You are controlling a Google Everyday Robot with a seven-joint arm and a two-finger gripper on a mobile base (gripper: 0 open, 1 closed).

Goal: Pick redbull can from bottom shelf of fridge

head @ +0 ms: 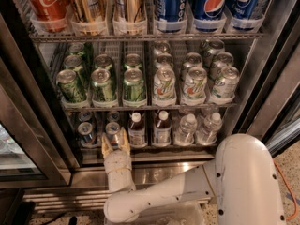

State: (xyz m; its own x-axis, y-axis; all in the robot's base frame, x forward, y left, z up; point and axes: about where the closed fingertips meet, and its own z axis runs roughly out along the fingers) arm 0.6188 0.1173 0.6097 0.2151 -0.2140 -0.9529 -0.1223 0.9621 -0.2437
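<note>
Silver-blue redbull can [112, 130] sits front-left on the bottom shelf [150, 149], between the spread fingers of the gripper [116, 144]. We push in straight, centre it, then squeeze, keeping clear of the neighbouring can [86, 131].

redbull can [112, 131], bottom shelf [187, 147], end effector [116, 146] near

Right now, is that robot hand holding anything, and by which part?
Cannot tell: the hand sits at the lower part of a slim can on the bottom shelf, but no firm grip shows.
</note>
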